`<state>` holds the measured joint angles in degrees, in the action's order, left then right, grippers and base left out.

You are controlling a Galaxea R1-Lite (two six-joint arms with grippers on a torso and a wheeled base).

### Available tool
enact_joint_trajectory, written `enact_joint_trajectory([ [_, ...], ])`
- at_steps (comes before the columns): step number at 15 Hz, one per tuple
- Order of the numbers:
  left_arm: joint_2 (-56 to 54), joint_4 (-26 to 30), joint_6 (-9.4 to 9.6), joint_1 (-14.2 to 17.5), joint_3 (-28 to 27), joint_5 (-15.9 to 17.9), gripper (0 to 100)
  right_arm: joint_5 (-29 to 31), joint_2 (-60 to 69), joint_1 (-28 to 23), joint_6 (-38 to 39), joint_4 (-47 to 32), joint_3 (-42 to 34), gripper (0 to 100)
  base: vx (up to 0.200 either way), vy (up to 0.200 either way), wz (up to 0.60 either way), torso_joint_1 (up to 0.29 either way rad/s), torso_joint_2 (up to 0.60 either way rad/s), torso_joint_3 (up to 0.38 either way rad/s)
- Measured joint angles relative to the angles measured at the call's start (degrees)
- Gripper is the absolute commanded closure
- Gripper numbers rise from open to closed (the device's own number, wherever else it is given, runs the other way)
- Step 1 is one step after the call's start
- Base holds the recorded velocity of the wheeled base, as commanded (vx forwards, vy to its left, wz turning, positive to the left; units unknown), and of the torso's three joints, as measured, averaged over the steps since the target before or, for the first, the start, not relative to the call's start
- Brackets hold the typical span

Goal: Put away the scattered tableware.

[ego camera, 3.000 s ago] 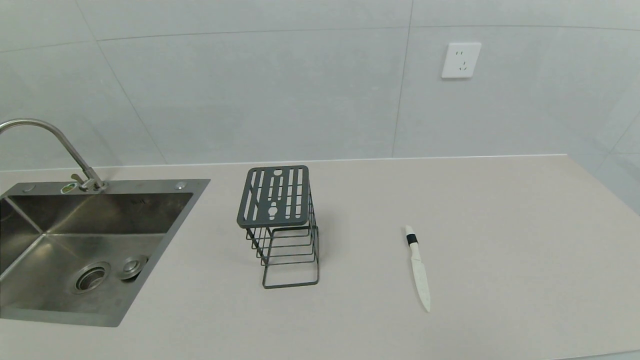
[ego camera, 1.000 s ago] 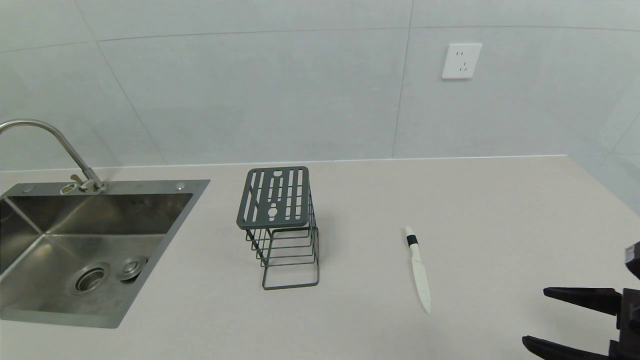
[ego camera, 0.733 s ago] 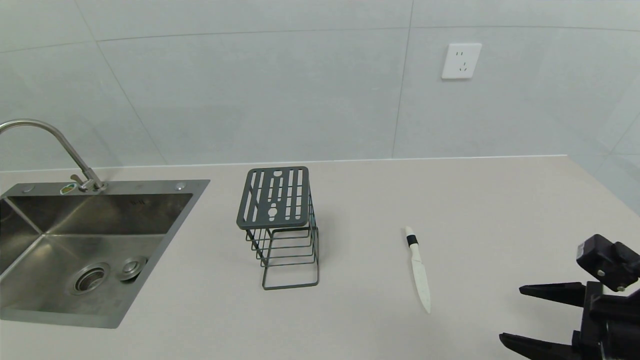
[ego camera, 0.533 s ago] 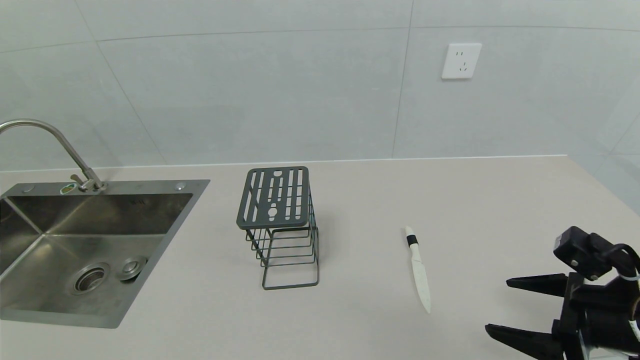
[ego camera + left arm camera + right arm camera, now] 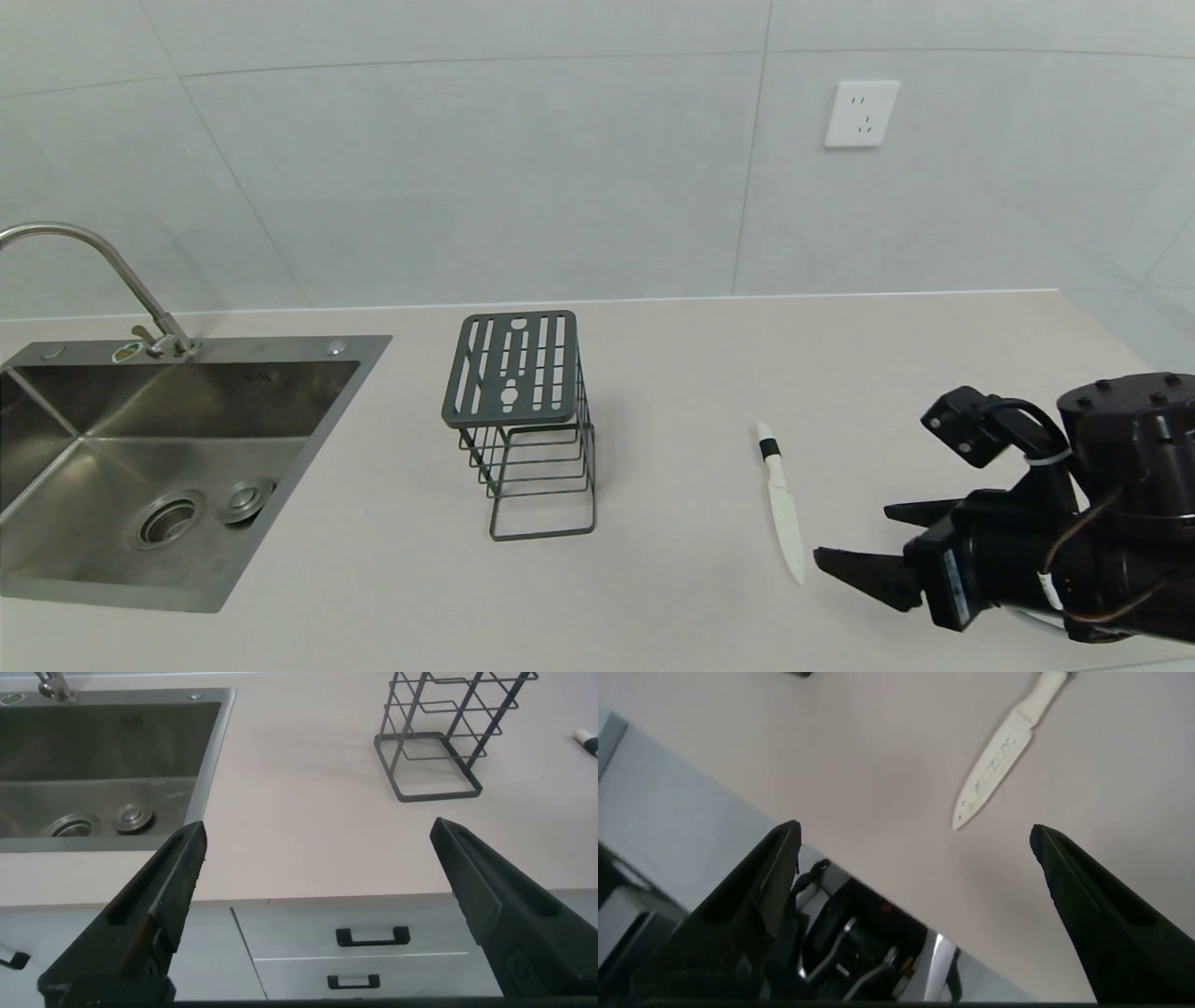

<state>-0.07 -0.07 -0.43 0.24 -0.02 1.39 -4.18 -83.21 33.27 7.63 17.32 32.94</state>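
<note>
We take the step in hand to be picking up the knife (image 5: 780, 499), the one piece of tableware out on the counter (image 5: 887, 373). It lies flat to the right of the rack (image 5: 518, 425), well apart from it, with its black-banded handle towards the wall and its tip towards us.

The right gripper (image 5: 851, 533) sits farther right of the rack than the knife, just beside the blade tip, with its jaws spread wide and nothing between them. To do this well, we should bring it over the handle rather than the thin blade and turn the jaws across the knife's length. We then lower until the fingertips nearly meet the counter and close firmly, since a flat, slim knife can skid or tip out. The slots in the rack's top plate look like the likely place for it.

The left gripper (image 5: 313, 831) hangs on the near side of the rack, by the counter's front edge, also wide open and empty.

We count one knife, one rack and two grippers. Left of the rack is one sink (image 5: 56, 588) with one faucet (image 5: 103, 271), and on the wall behind and to its right is one socket (image 5: 861, 113).
</note>
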Motion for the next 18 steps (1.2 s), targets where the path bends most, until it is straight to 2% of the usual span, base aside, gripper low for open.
enact_joint_trajectory([
  [1,0.0,0.0,-0.01,0.0,0.0,0.0,0,1.9,-1.7,0.6,1.2,0.0,1.7,0,0.000,0.000,0.00,0.000,0.00,0.000],
  [6,0.0,0.0,0.00,0.0,0.0,0.0,0,3.1,-7.8,1.4,1.5,-0.1,5.0,0,0.000,0.000,0.00,0.000,0.00,0.000],
  [11,0.0,0.0,0.00,0.0,0.0,0.0,0,7.2,-12.4,2.4,1.2,0.2,7.5,0,0.000,0.000,0.00,0.000,0.00,0.000],
  [16,0.0,0.0,0.00,0.0,0.0,0.0,0,12.3,-19.0,2.6,1.0,9.7,9.1,0,0.000,0.000,0.00,0.000,0.00,0.000],
  [18,0.0,0.0,0.00,0.0,0.0,0.0,0,13.2,-21.7,2.6,0.6,11.3,9.4,0,0.000,0.000,0.00,0.000,0.00,0.000],
])
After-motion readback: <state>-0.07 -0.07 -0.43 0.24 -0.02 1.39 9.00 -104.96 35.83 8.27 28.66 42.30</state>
